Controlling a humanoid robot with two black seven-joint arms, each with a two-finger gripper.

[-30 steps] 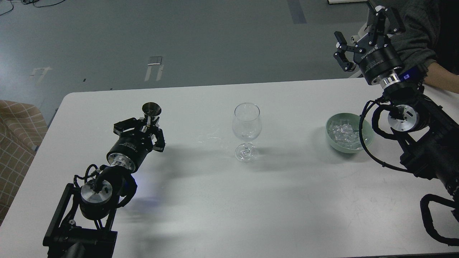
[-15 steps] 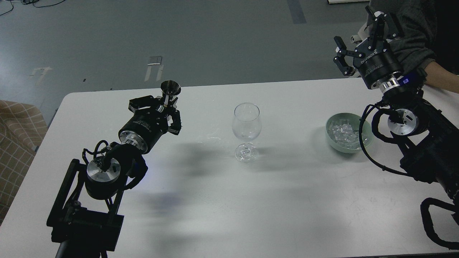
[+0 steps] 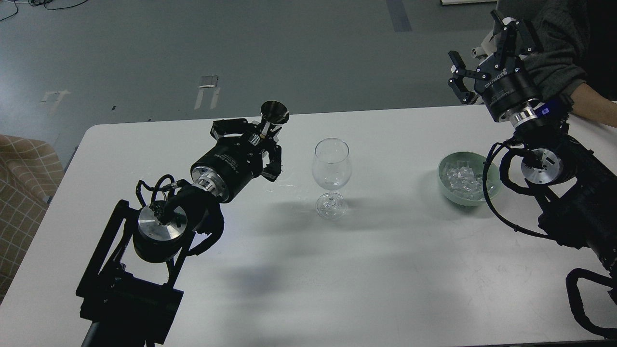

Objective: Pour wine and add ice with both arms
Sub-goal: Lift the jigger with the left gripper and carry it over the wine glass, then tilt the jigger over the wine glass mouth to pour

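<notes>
A clear stemmed wine glass (image 3: 331,166) stands upright at the middle of the white table (image 3: 337,279); I see no liquid or ice in it. My left gripper (image 3: 262,134) is shut on the stem of a small steel cone-shaped cup (image 3: 274,112), held above the table just left of the glass, mouth tilted up. The wine is not visible; the cup's inside is in view and looks dark. Ice (image 3: 460,180) lies in a pale green bowl (image 3: 492,187) at the right. My right gripper (image 3: 475,38) is open and empty, raised beyond the bowl over the table's far edge.
A person's grey-sleeved arm (image 3: 554,43) rests at the table's far right corner, right behind my right gripper. A few wet spots (image 3: 289,184) lie on the table left of the glass. A checked chair (image 3: 24,168) stands off the left edge.
My left arm has lifted the steel cup and carried it right and away from me, close to the wine glass. My right gripper has barely moved and stays open.
</notes>
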